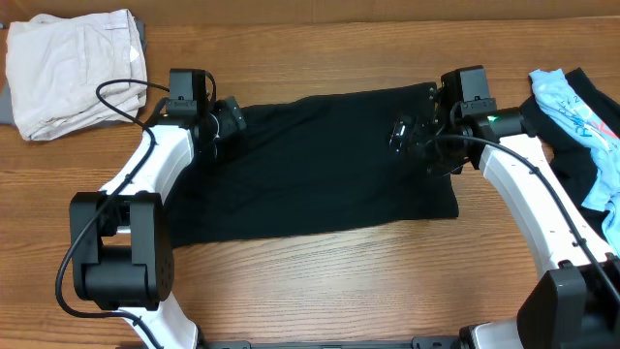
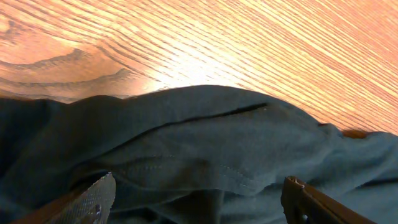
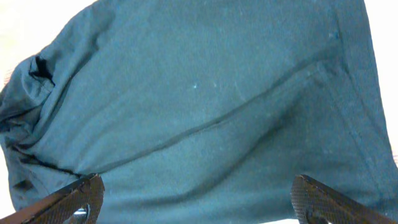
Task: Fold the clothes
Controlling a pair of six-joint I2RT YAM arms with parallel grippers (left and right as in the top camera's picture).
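Surface (image 1: pixel 320 281): wood grain. Black garment (image 1: pixel 320 165): spread flat at centre, a loose fold along its left edge. Left tool (image 1: pixel 229 122): fingers apart over that edge. Right tool (image 1: pixel 405 136): fingers apart over the right end. My method: I pinch every layer at matching corners, lift evenly, and fold without dragging.

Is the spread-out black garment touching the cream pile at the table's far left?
Apart. The overhead view shows a strip of bare wooden table between the cream pile and the black garment.
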